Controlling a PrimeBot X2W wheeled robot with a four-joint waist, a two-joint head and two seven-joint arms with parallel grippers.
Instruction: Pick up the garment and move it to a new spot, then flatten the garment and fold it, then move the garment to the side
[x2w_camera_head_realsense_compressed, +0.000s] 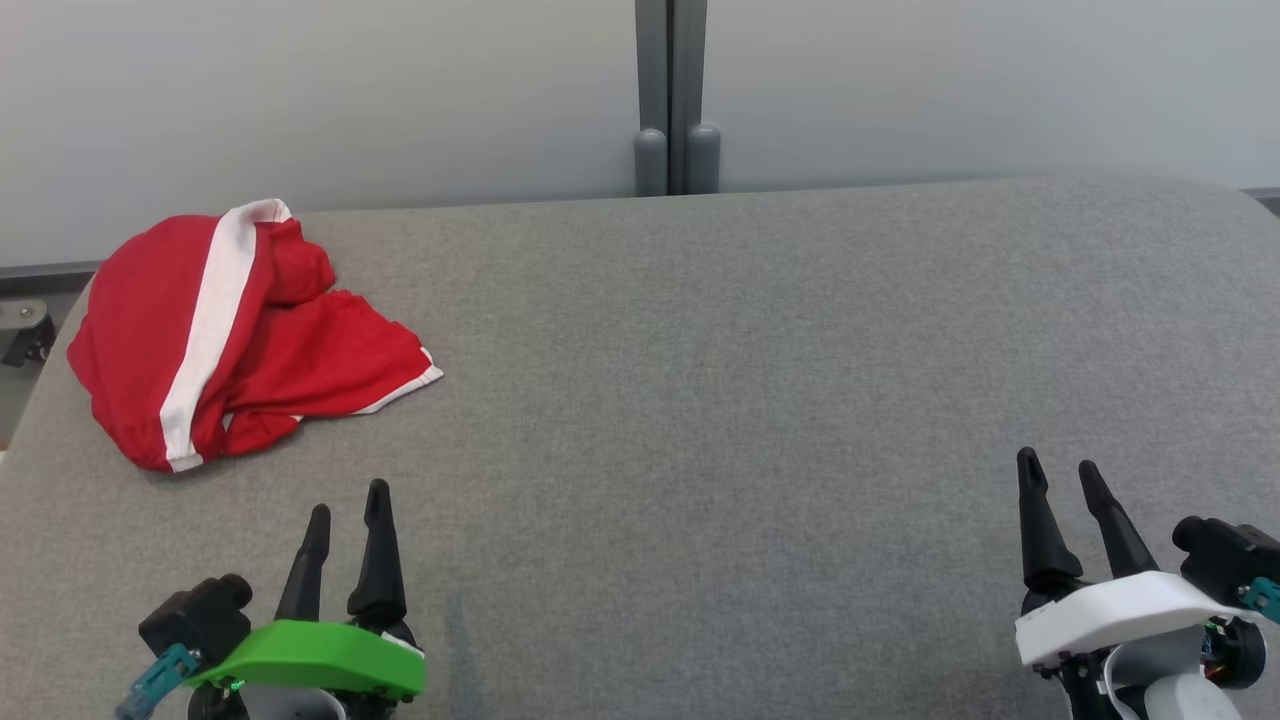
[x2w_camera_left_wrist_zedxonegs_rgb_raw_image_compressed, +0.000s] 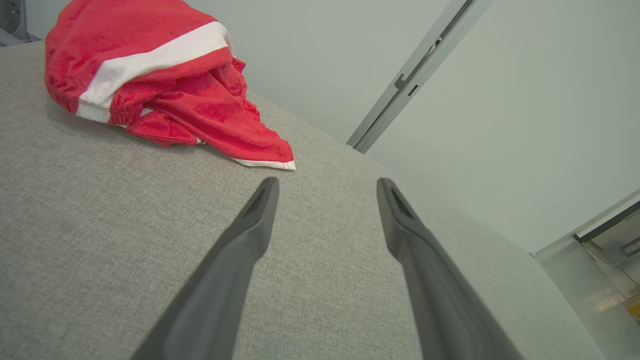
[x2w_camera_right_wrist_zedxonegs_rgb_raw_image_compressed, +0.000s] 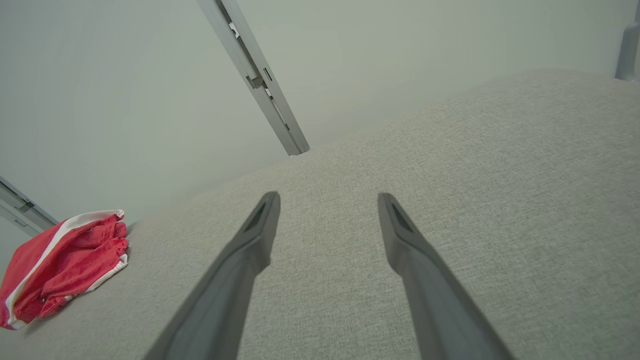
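The garment (x2w_camera_head_realsense_compressed: 250, 340) is a crumpled red piece with white stripes and white hems, bunched at the far left of the grey fabric table (x2w_camera_head_realsense_compressed: 760, 400). It also appears as a heap at the upper left of the left wrist view (x2w_camera_left_wrist_zedxonegs_rgb_raw_image_compressed: 160, 85) and small at the lower left of the right wrist view (x2w_camera_right_wrist_zedxonegs_rgb_raw_image_compressed: 60, 267). My left gripper (x2w_camera_head_realsense_compressed: 348, 498) stands open at the lower left, a short way in front of the garment and apart from it. At the lower right my right gripper (x2w_camera_head_realsense_compressed: 1058, 466) is open too, far from the cloth. Both hold nothing.
A pale wall with a grey vertical post (x2w_camera_head_realsense_compressed: 675, 100) runs behind the table. The table's left edge (x2w_camera_head_realsense_compressed: 40, 390) lies just beside the garment, with a dark fitting (x2w_camera_head_realsense_compressed: 25, 340) beyond it. Its far right corner is rounded.
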